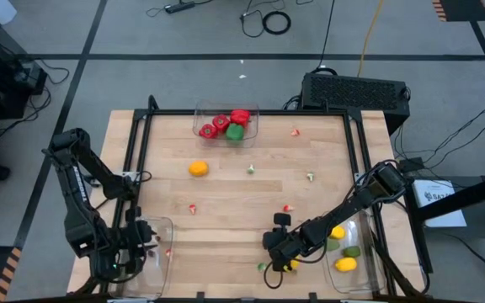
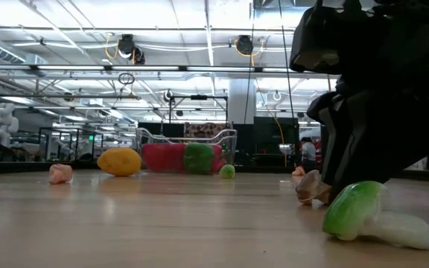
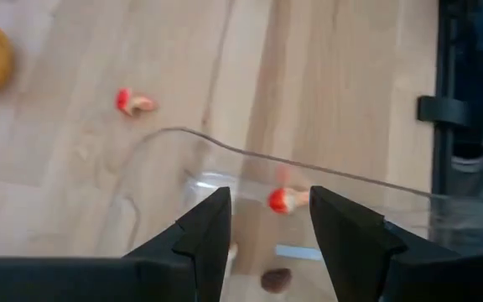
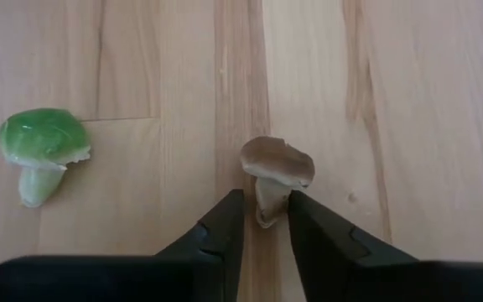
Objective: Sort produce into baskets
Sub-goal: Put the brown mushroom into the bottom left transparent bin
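Observation:
My right gripper (image 4: pixel 265 201) is low over the table near its front edge, to the left of the near right basket (image 1: pixel 369 269), and is closing on a small brown mushroom-shaped bit (image 4: pixel 277 164). A green and white bit (image 4: pixel 44 147) lies beside it on the wood. My left gripper (image 3: pixel 271 197) hangs open and empty over the near left basket (image 1: pixel 165 225). A red and white bit (image 3: pixel 285 200) lies on that basket's floor. An orange fruit (image 1: pixel 198 168) rests on the table. My right gripper has the brown bit's stem (image 4: pixel 267 210) between its two fingertips, slanting down from the table's right side. The cap stands out beyond the fingertips. The bit sits on the wood.
The far basket (image 1: pixel 255 114) holds red and green peppers. The near right basket holds yellow and green fruit (image 1: pixel 345 263). Small red, white and green bits (image 1: pixel 193 209) are scattered over the wood. A black frame (image 1: pixel 251 112) runs round the table top.

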Robot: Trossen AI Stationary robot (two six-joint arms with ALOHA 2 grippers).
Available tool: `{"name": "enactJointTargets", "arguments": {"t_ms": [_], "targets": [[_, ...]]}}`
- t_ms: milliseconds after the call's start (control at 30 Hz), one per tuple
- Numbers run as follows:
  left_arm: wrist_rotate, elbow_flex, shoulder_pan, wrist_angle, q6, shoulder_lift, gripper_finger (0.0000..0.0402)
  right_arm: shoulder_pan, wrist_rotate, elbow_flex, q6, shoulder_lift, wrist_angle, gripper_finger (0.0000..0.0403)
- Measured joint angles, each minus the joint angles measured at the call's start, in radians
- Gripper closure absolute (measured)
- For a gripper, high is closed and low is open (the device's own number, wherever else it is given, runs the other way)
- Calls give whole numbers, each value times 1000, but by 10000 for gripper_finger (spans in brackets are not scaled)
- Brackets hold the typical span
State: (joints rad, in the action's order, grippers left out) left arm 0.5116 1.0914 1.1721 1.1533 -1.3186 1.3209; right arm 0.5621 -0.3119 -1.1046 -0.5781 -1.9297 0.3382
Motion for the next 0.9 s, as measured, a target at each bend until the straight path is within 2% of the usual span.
{"name": "enactJointTargets", "arguments": {"t_ms": [300,633,900], "targets": [[116,4,0,43,0,0,231,-3,-8,2,18,4,2,337],[147,4,0,38,18,0,231,-7,-4,1,41,8,-8,355],[288,4,0,23,19,1,231,-17,-4,-110,133,22,22,356]]}}
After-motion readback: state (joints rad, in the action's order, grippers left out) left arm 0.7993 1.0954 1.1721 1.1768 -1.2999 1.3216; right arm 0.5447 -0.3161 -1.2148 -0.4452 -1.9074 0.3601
